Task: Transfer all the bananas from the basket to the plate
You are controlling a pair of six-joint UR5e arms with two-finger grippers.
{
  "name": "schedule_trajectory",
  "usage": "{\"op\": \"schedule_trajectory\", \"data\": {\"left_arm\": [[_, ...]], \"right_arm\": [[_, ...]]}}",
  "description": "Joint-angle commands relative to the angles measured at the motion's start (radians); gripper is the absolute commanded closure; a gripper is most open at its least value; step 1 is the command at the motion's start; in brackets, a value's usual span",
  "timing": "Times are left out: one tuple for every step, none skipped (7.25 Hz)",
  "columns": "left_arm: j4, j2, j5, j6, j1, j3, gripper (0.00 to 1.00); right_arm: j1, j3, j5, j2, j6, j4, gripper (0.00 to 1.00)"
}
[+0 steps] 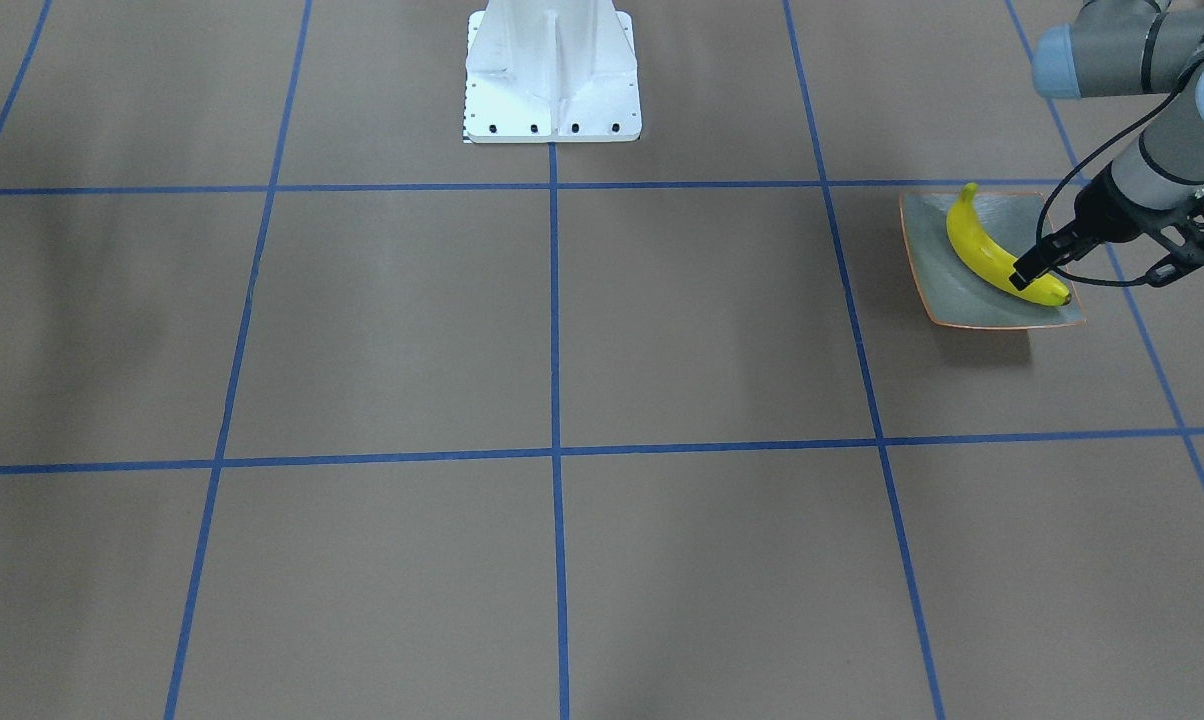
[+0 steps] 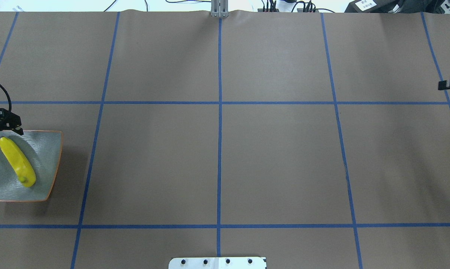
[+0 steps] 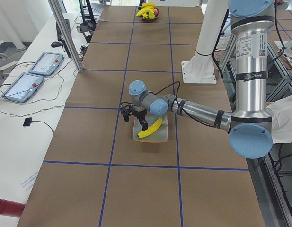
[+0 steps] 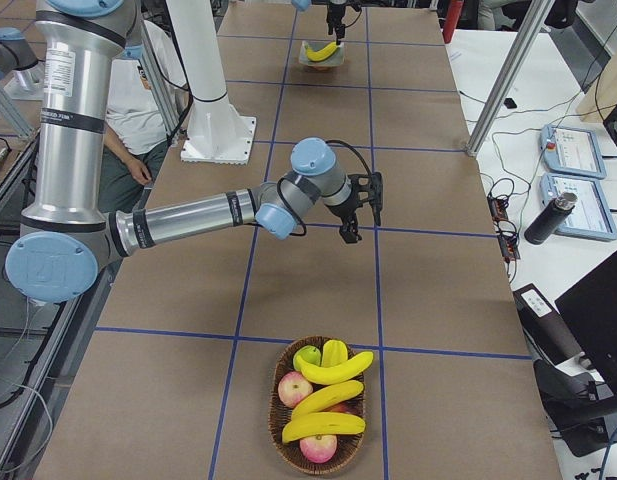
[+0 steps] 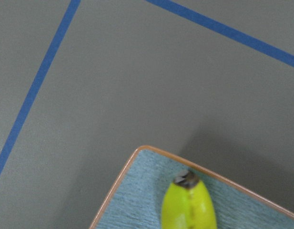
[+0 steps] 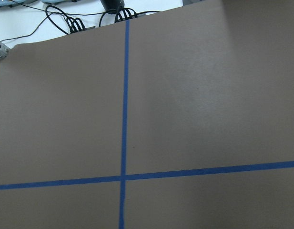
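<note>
**While one banana lies on the plate, the rest wait in the basket**

Though the task names all the bananas, only one banana is on the plate, which sits at the robot's left end of the desk. It lies slantwise across the dish, resting on its curved side, with its dark tip near one corner. That spot looks sensible, since the upturned edges should stop it from rolling off.

The left gripper hangs low over that tip end. Its fingers are spread wide and hold nothing. One finger sits over the banana's tip end and the other is out past the plate's edge. Whether the near finger touches the fruit cannot be told. With the fingers this far apart, the arm could probably lift away without dragging the banana.

At the far, right end of the desk stands the basket. Several bananas lie across the top of it, with apples tucked beside and beneath them. The right gripper hovers over bare desk between basket and plate, well apart from both. Its fingers are open. By my reckoning most of the job is left, and the topmost bananas are the easiest to take next.
</note>
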Motion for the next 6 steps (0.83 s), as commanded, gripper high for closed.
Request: {"op": "schedule_trajectory", "data": {"left_arm": [[0.181, -0.138, -0.1, -0.014, -0.07, -0.078, 0.01], [0.29, -0.201, -0.131, -0.014, -0.097, -0.107, 0.01], [0.336, -0.229, -0.131, -0.016, -0.099, -0.126, 0.0], [0.341, -0.237, -0.131, -0.016, -0.099, -0.126, 0.01], [0.342, -0.238, -0.133, -0.016, -0.099, -0.126, 0.0], [0.342, -0.244, -0.133, -0.017, -0.099, -0.126, 0.0]], "right_arm": [[0.171, -0.15, 0.129, -0.042, -0.282, -0.001, 0.0], [0.175, -0.18, 0.114, -0.066, -0.347, -0.003, 0.0], [0.176, -0.209, 0.086, -0.07, -0.425, -0.006, 0.0], [0.178, -0.261, 0.08, -0.088, -0.424, 0.0, 0.0], [0.196, -0.301, 0.065, -0.085, -0.459, 0.005, 0.01], [0.215, -0.306, 0.034, -0.1, -0.513, 0.002, 0.03]]}}
